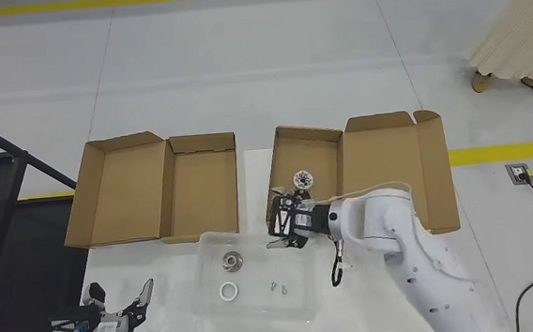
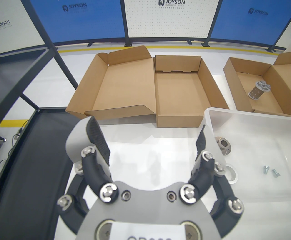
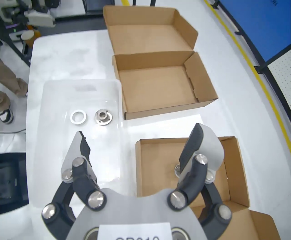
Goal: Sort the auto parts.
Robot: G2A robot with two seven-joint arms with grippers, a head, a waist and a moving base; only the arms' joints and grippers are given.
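On the white table (image 1: 162, 268), the left box (image 1: 198, 190) sits at 11 o'clock from the clear bin (image 1: 258, 303). The right box (image 1: 308, 158), at 1 o'clock, holds a metal cylinder (image 1: 302, 178). The right gripper (image 1: 278, 229) hangs spread and empty over the bin's 1 o'clock corner. The left gripper (image 1: 119, 292), also spread, is at 8 o'clock. The bin holds a flange (image 1: 231, 259), a ring (image 1: 229, 290) and two screws (image 1: 277, 286).

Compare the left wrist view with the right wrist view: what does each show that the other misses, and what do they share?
Left wrist view alone: two small screws in the clear bin, and the cylindrical part unobstructed. Right wrist view alone: the open right end effector, a finger hiding most of that part. Shared: flanged hub, white ring, left box, right box.
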